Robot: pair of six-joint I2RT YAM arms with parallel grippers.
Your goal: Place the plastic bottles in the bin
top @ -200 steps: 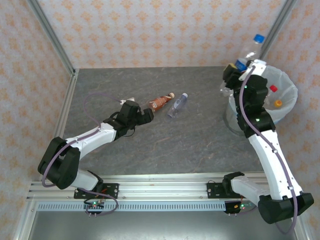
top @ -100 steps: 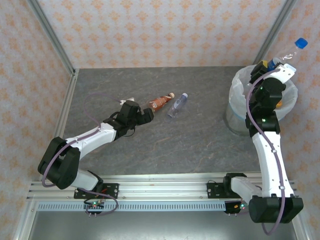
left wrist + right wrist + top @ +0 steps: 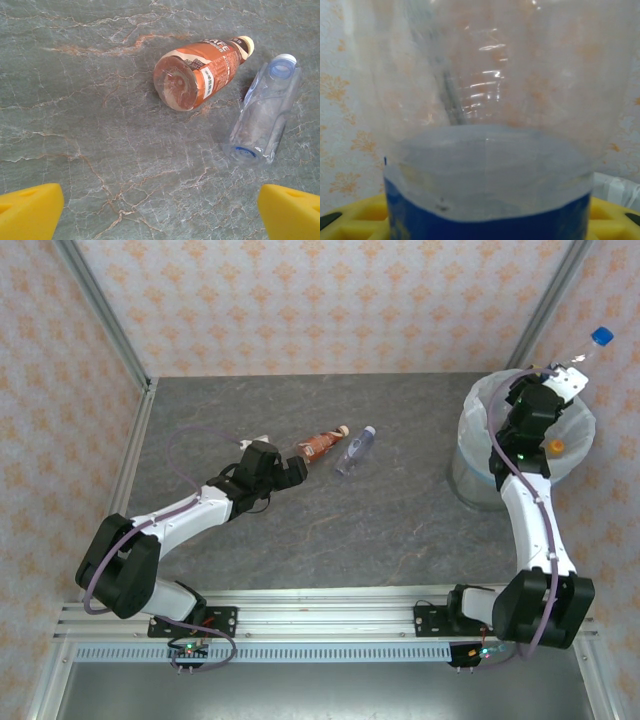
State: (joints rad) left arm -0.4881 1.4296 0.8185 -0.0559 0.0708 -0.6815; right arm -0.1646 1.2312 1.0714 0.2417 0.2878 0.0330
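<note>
Grips a blue-capped bottle (image 3: 590, 346) by its middle, tilted above the bin (image 3: 472, 422), right gripper (image 3: 562, 376) partly closed around it. Has a brown-labelled bottle (image 3: 200, 75) and a clear bottle (image 3: 265, 120) lying side by side on the table (image 3: 400, 525), near the left gripper (image 3: 160, 210), spread wide and empty.

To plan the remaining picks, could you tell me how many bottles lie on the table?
2: a brown-labelled bottle and a clear white-capped bottle, side by side mid-table. A pale object beside the left arm may be another.
</note>
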